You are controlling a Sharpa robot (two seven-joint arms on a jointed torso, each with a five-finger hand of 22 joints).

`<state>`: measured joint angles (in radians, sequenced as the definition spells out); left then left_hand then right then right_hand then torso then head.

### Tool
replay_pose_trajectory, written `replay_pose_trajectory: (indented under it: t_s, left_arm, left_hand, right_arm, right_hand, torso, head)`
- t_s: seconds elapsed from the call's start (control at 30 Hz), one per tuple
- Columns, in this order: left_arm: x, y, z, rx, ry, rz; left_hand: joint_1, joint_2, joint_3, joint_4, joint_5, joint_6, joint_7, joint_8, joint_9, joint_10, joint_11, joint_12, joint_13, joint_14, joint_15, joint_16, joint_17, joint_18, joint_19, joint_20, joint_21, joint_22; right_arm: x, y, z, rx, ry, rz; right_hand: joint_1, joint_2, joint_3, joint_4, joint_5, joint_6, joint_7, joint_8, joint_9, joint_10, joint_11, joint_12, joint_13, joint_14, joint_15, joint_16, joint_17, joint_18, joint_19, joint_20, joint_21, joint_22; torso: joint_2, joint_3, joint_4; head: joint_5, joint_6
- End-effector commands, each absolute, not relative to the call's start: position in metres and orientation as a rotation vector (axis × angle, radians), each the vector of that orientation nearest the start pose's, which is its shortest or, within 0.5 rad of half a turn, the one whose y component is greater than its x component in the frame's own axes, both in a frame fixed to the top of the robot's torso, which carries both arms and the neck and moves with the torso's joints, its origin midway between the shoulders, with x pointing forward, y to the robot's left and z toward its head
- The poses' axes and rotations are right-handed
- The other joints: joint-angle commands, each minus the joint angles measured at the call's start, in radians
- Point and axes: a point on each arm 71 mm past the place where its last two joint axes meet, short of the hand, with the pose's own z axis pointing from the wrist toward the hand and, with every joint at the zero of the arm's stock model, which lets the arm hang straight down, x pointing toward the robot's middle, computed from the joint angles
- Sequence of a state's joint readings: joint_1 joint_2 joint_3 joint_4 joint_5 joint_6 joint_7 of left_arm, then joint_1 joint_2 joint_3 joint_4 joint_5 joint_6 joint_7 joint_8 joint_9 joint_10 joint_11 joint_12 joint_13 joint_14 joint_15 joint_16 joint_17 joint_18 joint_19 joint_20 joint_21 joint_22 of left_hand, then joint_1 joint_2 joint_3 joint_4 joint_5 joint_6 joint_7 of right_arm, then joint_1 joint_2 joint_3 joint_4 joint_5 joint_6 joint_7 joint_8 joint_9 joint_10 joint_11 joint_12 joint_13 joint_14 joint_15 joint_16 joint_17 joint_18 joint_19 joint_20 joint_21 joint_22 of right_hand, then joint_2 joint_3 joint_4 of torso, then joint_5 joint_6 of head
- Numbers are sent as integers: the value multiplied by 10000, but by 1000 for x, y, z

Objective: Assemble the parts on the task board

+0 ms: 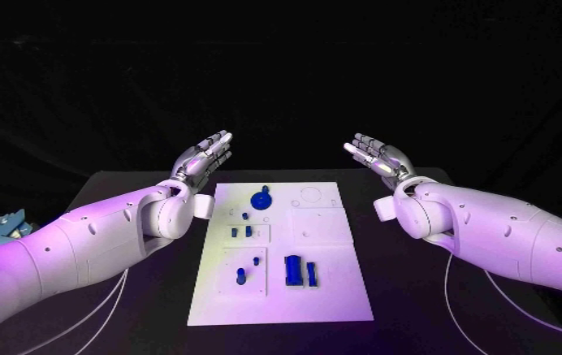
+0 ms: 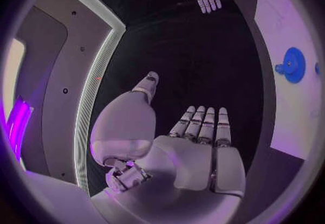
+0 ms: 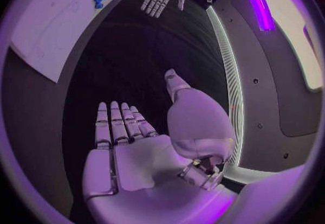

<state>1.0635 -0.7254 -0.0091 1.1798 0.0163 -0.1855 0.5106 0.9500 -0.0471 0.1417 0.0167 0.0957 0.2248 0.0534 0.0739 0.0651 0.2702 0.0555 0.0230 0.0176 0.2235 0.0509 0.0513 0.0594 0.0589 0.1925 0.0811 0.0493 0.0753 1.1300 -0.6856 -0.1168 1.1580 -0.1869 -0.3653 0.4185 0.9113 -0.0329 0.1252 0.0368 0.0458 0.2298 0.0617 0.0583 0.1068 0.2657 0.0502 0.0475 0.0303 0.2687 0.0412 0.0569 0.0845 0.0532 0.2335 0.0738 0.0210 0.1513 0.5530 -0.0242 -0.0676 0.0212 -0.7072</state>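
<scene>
left robot hand [image 1: 201, 160]: flat open, holding nothing, raised beside the board
right robot hand [image 1: 378, 155]: same, empty
parts [image 1: 300, 270]: loose on the task board [image 1: 322, 306], mid tabletop
tip: I'd pick one piece, go slow

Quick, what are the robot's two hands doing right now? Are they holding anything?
Left hand: open, fingers straight, holding nothing.
Right hand: open, fingers straight, holding nothing.
</scene>
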Motion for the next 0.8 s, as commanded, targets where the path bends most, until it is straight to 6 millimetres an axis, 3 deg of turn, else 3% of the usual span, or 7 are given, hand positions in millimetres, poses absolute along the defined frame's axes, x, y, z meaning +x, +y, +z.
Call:
replay_pose_trajectory:
  t_s: [0.03, 0.1, 0.17, 0.3, 0.4, 0.8]
  left_arm:
    - [515, 248, -251, -12011, 12938, -14291]
    - [510, 240, -248, -12028, 12853, -14048]
    - [505, 234, -246, -12042, 12771, -13818]
    - [492, 219, -240, -12066, 12582, -13306]
    - [481, 208, -234, -12079, 12429, -12909]
    - [462, 192, -224, -12089, 12178, -12289]
  left_hand:
    - [-9500, 471, -1417, -167, -957, -2248, -534, -739, -651, -2702, -555, -230, -176, -2235, -509, -513, -594, -589, -1925, -811, -493, -753]
    - [-9500, 471, -1417, -167, -957, -2248, -534, -739, -651, -2702, -555, -230, -176, -2235, -509, -513, -594, -589, -1925, -811, -493, -753]
    - [-9500, 471, -1417, -167, -957, -2248, -534, -739, -651, -2702, -555, -230, -176, -2235, -509, -513, -594, -589, -1925, -811, -493, -753]
    - [-9500, 471, -1417, -167, -957, -2248, -534, -739, -651, -2702, -555, -230, -176, -2235, -509, -513, -594, -589, -1925, -811, -493, -753]
    - [-9500, 471, -1417, -167, -957, -2248, -534, -739, -651, -2702, -555, -230, -176, -2235, -509, -513, -594, -589, -1925, -811, -493, -753]
    - [-9500, 471, -1417, -167, -957, -2248, -534, -739, -651, -2702, -555, -230, -176, -2235, -509, -513, -594, -589, -1925, -811, -493, -753]
  right_arm:
    - [517, -235, -254, 10165, 14051, 12065]
    - [509, -227, -250, 10495, 13687, 12163]
    - [501, -219, -246, 10809, 13358, 12231]
    - [484, -206, -237, 11399, 12780, 12302]
    - [473, -199, -231, 11759, 12455, 12308]
    - [462, -192, -224, 12089, 12178, 12289]
  right_hand:
    - [-9113, 329, -1252, -368, -458, -2298, -617, -583, -1068, -2657, -502, -475, -303, -2687, -412, -569, -845, -532, -2335, -738, -210, -1513]
    - [-9113, 329, -1252, -368, -458, -2298, -617, -583, -1068, -2657, -502, -475, -303, -2687, -412, -569, -845, -532, -2335, -738, -210, -1513]
    - [-9113, 329, -1252, -368, -458, -2298, -617, -583, -1068, -2657, -502, -475, -303, -2687, -412, -569, -845, -532, -2335, -738, -210, -1513]
    - [-9113, 329, -1252, -368, -458, -2298, -617, -583, -1068, -2657, -502, -475, -303, -2687, -412, -569, -845, -532, -2335, -738, -210, -1513]
    - [-9113, 329, -1252, -368, -458, -2298, -617, -583, -1068, -2657, -502, -475, -303, -2687, -412, -569, -845, -532, -2335, -738, -210, -1513]
    - [-9113, 329, -1252, -368, -458, -2298, -617, -583, -1068, -2657, -502, -475, -303, -2687, -412, -569, -845, -532, -2335, -738, -210, -1513]
  torso:
    - [-30, 85, 244]
    - [-52, 143, 404]
    - [-65, 180, 507]
    - [-83, 228, 639]
    - [-88, 242, 676]
    - [-88, 242, 676]
  head:
    - [-69, 342]
    - [-122, 611]
    - [-156, 786]
    - [-200, 1009]
    - [-212, 1072]
    - [-212, 1072]
